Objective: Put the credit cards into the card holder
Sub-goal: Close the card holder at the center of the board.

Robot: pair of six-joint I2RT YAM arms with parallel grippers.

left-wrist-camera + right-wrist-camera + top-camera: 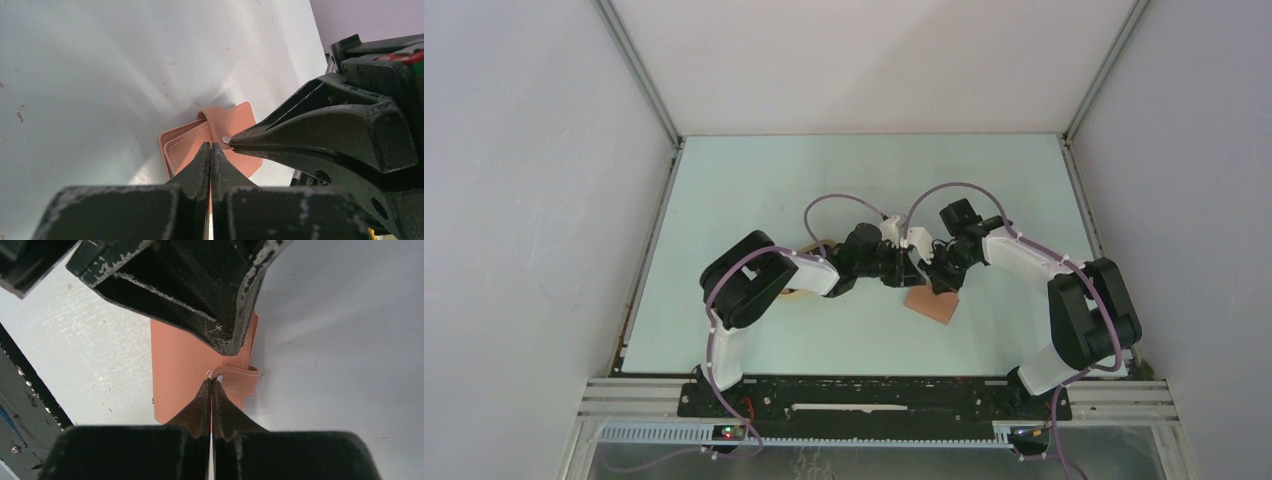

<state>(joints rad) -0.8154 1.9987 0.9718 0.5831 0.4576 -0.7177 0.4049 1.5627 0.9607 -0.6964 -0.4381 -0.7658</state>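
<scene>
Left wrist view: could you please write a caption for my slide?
Both shut, the left gripper and right gripper meet at the snap tab of the card holder.

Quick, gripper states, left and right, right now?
Left gripper: closed, tips at the card holder, a grip cannot be told.
Right gripper: closed, tips at its snap tab, a grip cannot be told.

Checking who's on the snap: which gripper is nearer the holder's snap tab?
Right, narrowly. The right gripper, shut, has its tips at the tab snap. The left gripper, shut, is over the holder just beside the tab.
</scene>
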